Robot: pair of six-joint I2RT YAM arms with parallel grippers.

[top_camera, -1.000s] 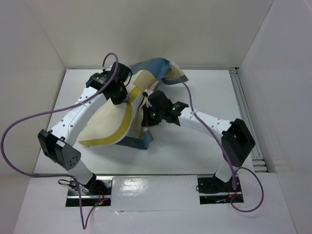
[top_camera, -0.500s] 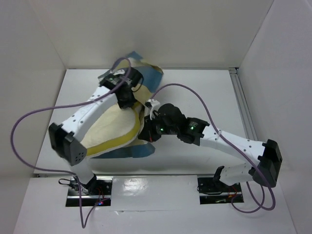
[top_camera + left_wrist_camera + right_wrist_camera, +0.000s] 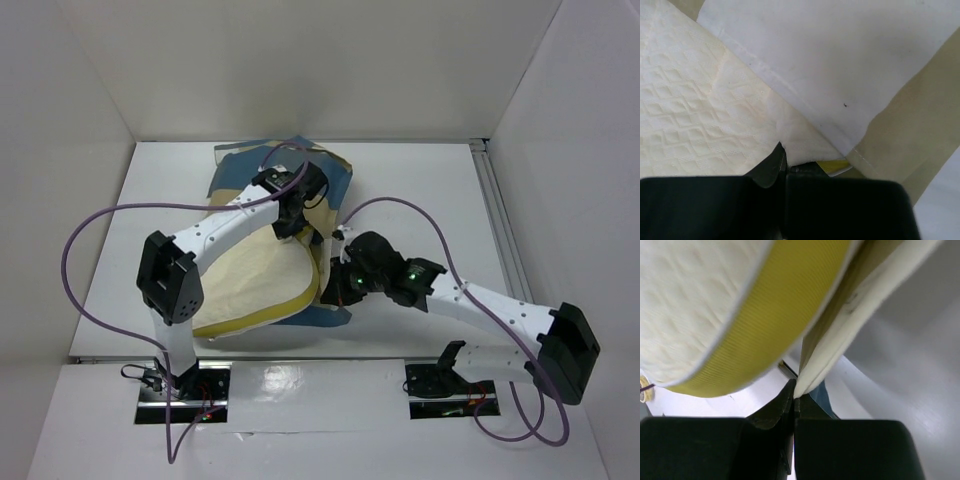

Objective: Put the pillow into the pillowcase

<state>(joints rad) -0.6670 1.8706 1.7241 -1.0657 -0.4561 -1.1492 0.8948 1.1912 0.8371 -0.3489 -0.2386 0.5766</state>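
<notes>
Your left gripper point(image 3: 784, 162) is clenched on the pillow point(image 3: 255, 275), at its far right corner. Your right gripper point(image 3: 794, 396) pinches tight an edge of the pillowcase point(image 3: 332, 178). You see the pillow lying on the colour-blocked case, left of the middle of the table point(image 3: 430, 190).

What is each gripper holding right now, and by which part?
Left gripper pinches the pillow at a corner; right gripper pinches the pillowcase by its hem.

Cream pillow point(image 3: 255, 280) partly under colour-blocked pillowcase point(image 3: 232, 172)
The yellow-piped pillow is bent; the blue, tan and cream fabric covers its far end.
</notes>
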